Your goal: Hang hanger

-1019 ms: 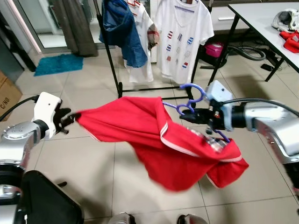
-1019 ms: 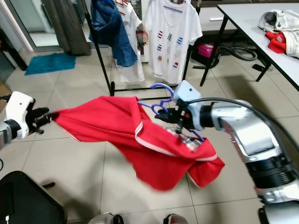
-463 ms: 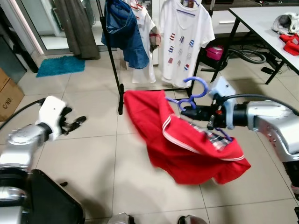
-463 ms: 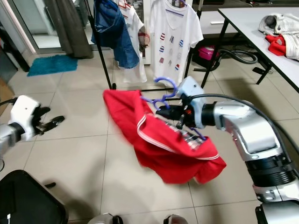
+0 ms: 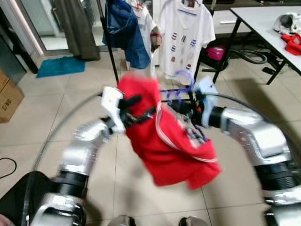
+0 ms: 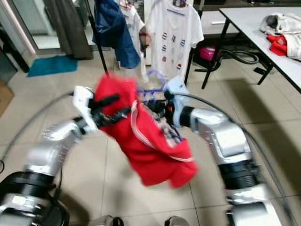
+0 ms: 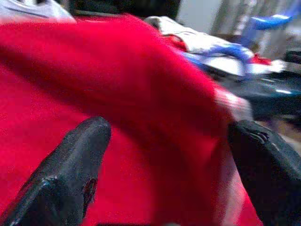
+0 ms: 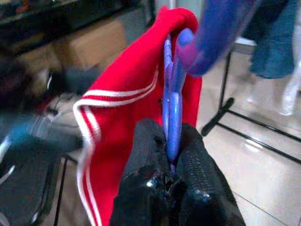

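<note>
We hold the hanger [image 8: 172, 101], a blue-purple plastic one, in mid-air in front of us, its hook [image 5: 182, 78] curling up above the red shirt [image 5: 162, 136] draped over it. Our right gripper [image 8: 169, 162] is pressed together on the hanger's neck, the two black fingers [image 8: 143, 155] clamped on either side of the blue plastic. The shirt hangs down from the hanger in a loose bunch, with white stripes along its edge [image 8: 89, 136], and its lower end dangles above the tiled floor [image 5: 42, 117]. Our left gripper [image 5: 134, 107] reaches in from the left and lies against the upper left part of the shirt; its fingers [image 7: 70, 165] are spread wide apart with red cloth filling the gap between them. Beyond the hanger stands a black clothes rack [image 5: 112, 56] carrying a blue garment [image 5: 124, 33] and a white printed T-shirt [image 5: 184, 37]. To the right is a white table [image 5: 263, 21] with clothes [image 5: 291, 35] on it, and a teal mat [image 5: 59, 66] lies on the floor to the far left
</note>
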Controlling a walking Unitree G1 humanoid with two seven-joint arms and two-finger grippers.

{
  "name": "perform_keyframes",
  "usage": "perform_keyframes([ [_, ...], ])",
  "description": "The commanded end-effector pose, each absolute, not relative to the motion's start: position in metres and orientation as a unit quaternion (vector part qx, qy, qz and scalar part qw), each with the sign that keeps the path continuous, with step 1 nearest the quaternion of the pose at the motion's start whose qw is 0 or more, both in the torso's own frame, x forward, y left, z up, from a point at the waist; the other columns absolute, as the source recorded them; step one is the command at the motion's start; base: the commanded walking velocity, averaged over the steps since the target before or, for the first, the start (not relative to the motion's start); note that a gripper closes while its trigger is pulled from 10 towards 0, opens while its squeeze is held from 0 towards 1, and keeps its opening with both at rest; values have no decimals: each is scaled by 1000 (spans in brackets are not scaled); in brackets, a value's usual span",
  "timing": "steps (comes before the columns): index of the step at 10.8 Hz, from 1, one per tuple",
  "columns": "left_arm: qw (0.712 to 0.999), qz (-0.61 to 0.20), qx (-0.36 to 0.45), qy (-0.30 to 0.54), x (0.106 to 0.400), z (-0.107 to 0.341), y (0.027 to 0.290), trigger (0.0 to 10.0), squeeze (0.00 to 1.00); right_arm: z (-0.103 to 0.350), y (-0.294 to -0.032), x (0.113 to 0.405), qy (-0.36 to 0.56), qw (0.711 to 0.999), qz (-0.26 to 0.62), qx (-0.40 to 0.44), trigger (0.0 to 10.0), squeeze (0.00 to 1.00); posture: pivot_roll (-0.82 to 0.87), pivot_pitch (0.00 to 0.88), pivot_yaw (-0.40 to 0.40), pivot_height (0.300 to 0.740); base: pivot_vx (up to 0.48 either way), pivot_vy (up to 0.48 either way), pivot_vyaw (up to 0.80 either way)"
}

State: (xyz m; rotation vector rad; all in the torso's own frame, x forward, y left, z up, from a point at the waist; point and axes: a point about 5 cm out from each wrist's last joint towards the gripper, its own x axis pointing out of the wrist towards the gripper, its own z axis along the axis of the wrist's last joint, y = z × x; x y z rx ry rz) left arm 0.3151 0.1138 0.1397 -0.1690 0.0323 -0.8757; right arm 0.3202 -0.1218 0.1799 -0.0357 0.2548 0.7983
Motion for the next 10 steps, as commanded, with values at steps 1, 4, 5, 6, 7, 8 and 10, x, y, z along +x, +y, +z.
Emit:
perform_keyframes([
  [1,896,-435,-84,24,310,140,109,10000,1000,193,-122,325,102,923,372,-10,10000,0,-177,51,82,740,0,0,0],
  [4,911,-401,-94,29,301,136,115,10000,1000,193,-115,325,98,927,361,-6,10000,0,-175,58,83,740,0,0,0],
  [5,921,-378,-88,27,301,135,119,10000,933,192,-115,326,99,929,357,-5,10000,0,-169,61,76,740,0,0,0],
  [6,936,-345,-59,27,304,132,123,7098,169,193,-112,326,100,926,364,1,10000,0,-164,65,69,740,0,0,0],
  [7,940,-337,-54,18,305,133,123,0,0,194,-111,326,100,924,369,3,10000,0,-163,66,66,740,0,0,0],
  [8,939,-338,-60,14,307,135,120,0,0,194,-110,326,100,922,373,2,10000,0,-163,68,66,740,0,0,0],
  [10,938,-339,-69,15,309,135,115,0,0,194,-109,324,102,919,380,0,10000,0,-167,70,70,740,0,0,0],
])
